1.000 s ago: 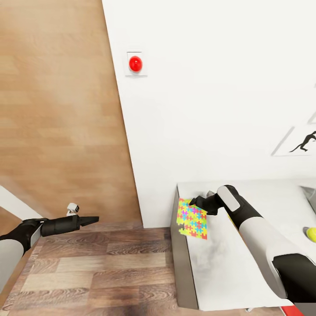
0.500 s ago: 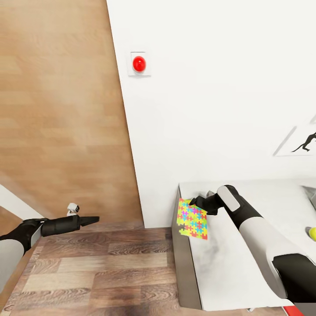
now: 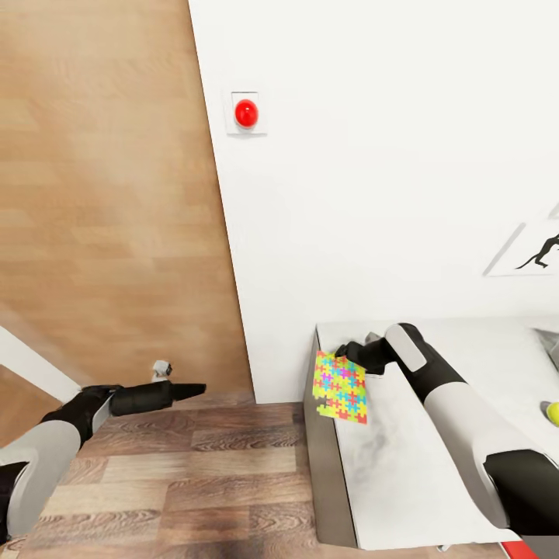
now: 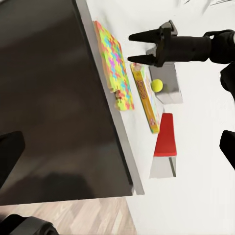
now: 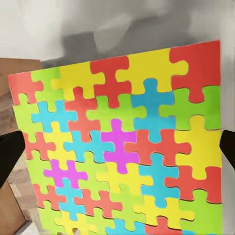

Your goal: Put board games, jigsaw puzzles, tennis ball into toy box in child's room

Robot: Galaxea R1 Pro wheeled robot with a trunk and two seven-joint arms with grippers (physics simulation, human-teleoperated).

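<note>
Table (image 3: pixel 404 466) edge: jigsaw puzzle (image 3: pixel 340 387) lies flat, overhanging.

No readable text, labels or numbers anywhere.

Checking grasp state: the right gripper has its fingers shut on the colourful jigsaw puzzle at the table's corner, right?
Not shut. The left wrist view shows the right gripper with fingers spread open above the jigsaw puzzle, which lies at the table corner.
</note>
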